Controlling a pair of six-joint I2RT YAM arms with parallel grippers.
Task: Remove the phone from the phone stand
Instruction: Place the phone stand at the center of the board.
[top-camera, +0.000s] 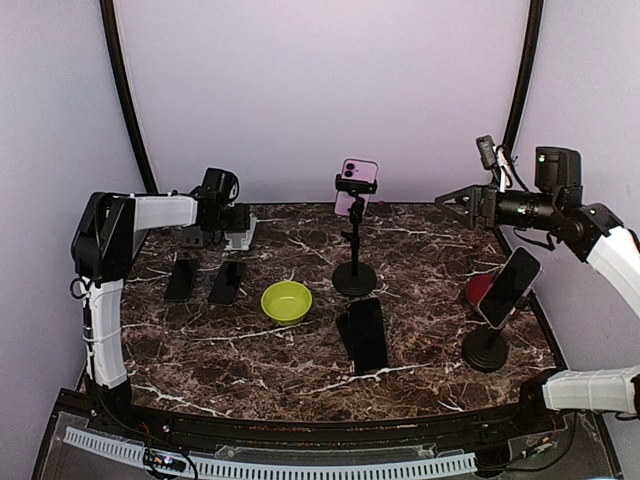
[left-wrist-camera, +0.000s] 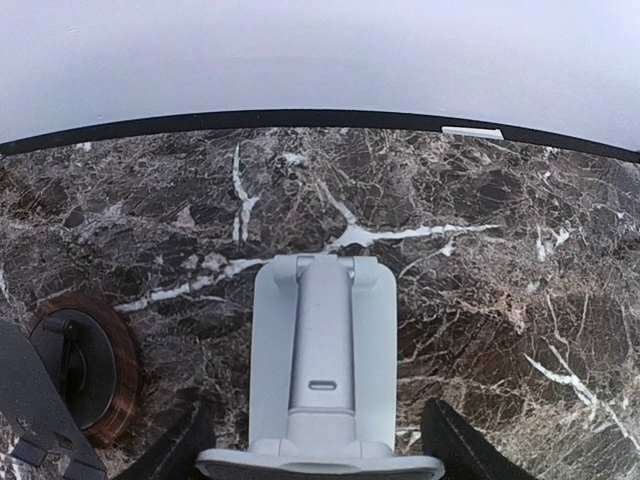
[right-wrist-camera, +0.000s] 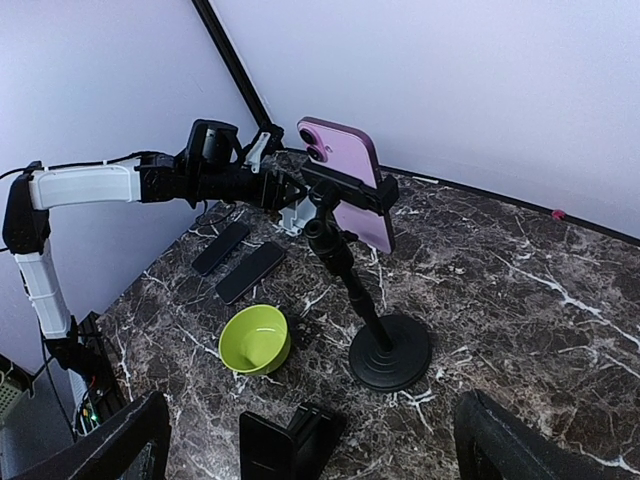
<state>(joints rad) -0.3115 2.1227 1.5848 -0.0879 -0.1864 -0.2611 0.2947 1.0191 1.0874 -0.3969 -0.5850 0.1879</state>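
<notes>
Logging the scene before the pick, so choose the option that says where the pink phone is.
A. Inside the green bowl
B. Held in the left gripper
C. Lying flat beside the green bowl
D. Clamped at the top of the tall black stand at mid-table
D: the pink phone is clamped at the top of the tall black stand, and the green bowl is empty.

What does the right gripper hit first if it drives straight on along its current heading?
Most likely the pink phone clamped on the tall black stand, or the stand's pole just under it. The open right gripper aims at them with nothing visible between; exact height is unclear.
</notes>
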